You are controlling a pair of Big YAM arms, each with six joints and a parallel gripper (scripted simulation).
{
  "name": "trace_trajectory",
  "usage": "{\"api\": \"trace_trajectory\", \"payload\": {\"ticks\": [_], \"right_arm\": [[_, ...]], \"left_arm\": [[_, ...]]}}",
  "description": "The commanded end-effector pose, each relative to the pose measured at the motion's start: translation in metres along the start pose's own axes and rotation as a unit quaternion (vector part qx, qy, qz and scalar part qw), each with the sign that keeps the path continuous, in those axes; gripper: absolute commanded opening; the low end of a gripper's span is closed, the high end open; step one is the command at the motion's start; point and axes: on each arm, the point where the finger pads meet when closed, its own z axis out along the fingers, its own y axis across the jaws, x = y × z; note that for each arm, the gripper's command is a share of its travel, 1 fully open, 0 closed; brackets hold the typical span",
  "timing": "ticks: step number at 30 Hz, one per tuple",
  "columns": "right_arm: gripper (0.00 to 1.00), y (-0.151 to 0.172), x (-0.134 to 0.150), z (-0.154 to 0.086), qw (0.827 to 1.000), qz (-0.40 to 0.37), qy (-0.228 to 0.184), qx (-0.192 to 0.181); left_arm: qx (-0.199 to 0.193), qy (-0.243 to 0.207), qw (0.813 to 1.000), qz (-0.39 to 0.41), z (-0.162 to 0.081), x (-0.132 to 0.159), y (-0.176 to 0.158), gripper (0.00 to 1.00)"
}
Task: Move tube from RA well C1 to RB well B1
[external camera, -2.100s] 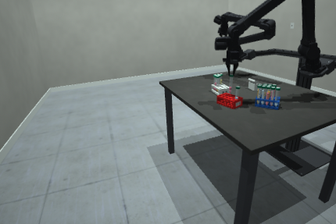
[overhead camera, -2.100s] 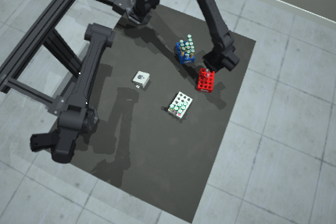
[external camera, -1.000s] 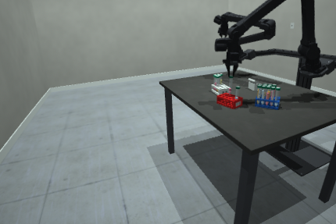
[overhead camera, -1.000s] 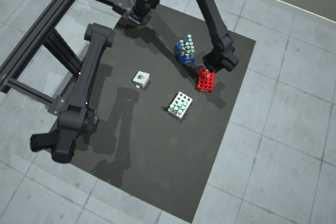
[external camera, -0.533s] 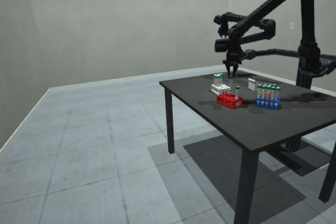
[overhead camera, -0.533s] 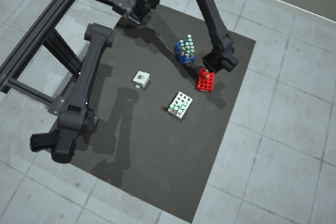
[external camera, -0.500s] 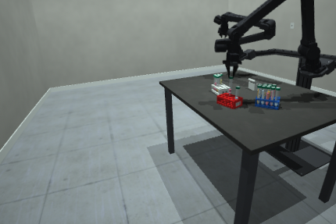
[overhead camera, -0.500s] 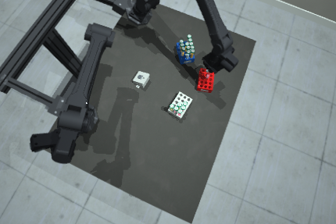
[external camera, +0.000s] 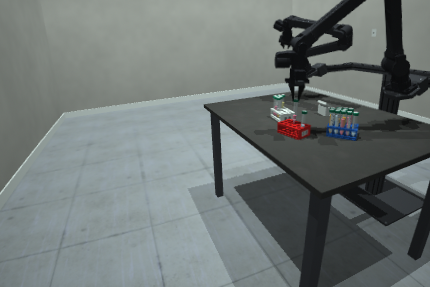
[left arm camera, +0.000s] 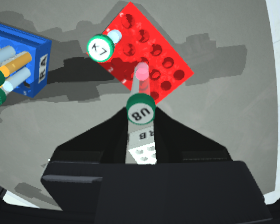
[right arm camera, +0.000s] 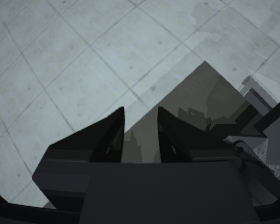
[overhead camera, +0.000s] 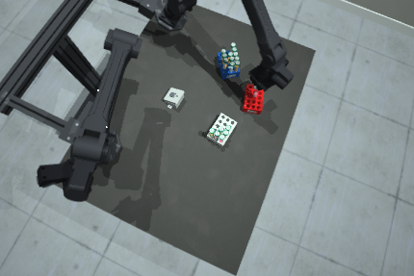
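Pinching tube U8 (overhead camera: 255, 93) (external camera: 296, 102) (left arm camera: 140, 109) near its cap, left gripper (overhead camera: 255, 87) (external camera: 296, 98) (left arm camera: 141, 112) is presumably leaving its lower end free for seating; right gripper (overhead camera: 77, 189) (external camera: 285, 45) (right arm camera: 141, 110) is waiting aside, part-open, empty.

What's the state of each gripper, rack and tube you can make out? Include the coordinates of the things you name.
Left hand (left arm camera: 141, 111) (external camera: 296, 97): shut on tube U8
Right hand (right arm camera: 141, 109): partly open, nothing held
Tube U8 (left arm camera: 140, 109): upright over the red rack, cannot tell if touching
Tube K7 (left arm camera: 100, 48): standing in the red rack
Blue rack (overhead camera: 230, 74) (external camera: 344, 133): upright, holding tubes
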Motion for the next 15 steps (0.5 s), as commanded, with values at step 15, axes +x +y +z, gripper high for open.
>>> {"api": "trace_trajectory", "payload": {"ticks": [15], "right_arm": [[0.30, 0.0087, -0.0082, -0.0111, 1.000, 0.004, -0.008, -0.014]], "left_arm": [[-0.009, 0.001, 1.000, -0.001, 0.0187, -0.0048, 0.0026, 0.00]]}}
